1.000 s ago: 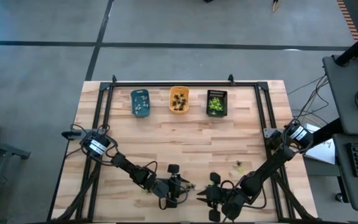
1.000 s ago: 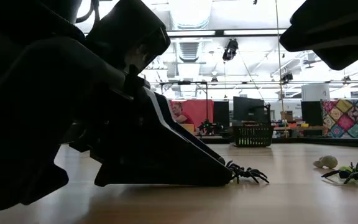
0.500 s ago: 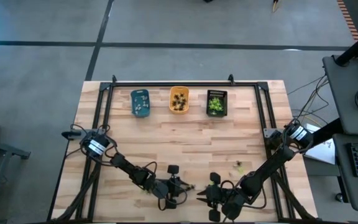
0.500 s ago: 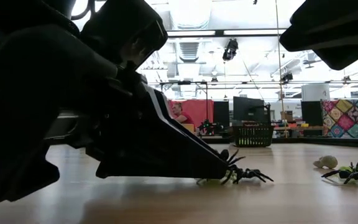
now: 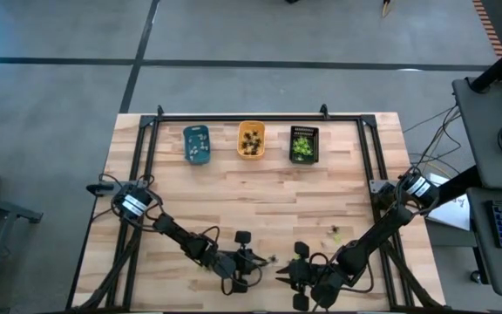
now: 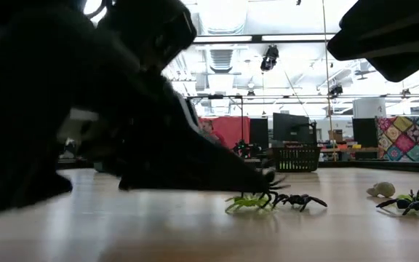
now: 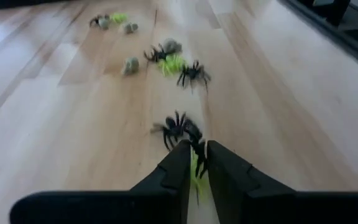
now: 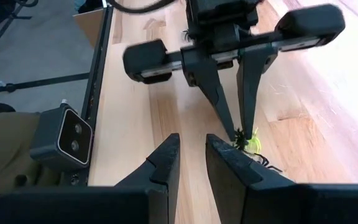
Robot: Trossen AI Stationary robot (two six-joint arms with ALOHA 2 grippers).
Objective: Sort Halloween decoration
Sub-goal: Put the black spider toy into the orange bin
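High view: the table (image 5: 251, 192) carries three trays along its far edge, toward 12 o'clock: a blue tray (image 5: 196, 144), an orange tray (image 5: 250, 140) and a black tray (image 5: 303, 144), each with small figures inside. The left gripper (image 5: 258, 261) sits low at about 6 o'clock, its fingers drawn narrow over a green spider (image 5: 273, 258). The right gripper (image 5: 286, 277) lies just to its 4 o'clock, near the front edge. A few loose figures (image 5: 335, 232) lie at 3 o'clock of both grippers.

Low view: the left gripper (image 6: 264, 178) fills the picture as a dark mass, its tip down at the tabletop. At the tip lie a green spider (image 6: 246, 201) and a black spider (image 6: 299, 200), side by side. At 3 o'clock sit a pale figure (image 6: 381, 190) and another green-and-black spider (image 6: 415, 201).

Left wrist view: the fingers (image 7: 179, 168) stand nearly together, pinching a black spider (image 7: 178, 129); another black spider lies just beyond the tips. Farther off is a cluster (image 7: 166, 59) of black, green and pale figures.

Right wrist view: the right gripper (image 8: 192, 158) has a narrow gap and holds nothing. Ahead, the left gripper (image 8: 237, 132) pinches the black spider (image 8: 251, 139).
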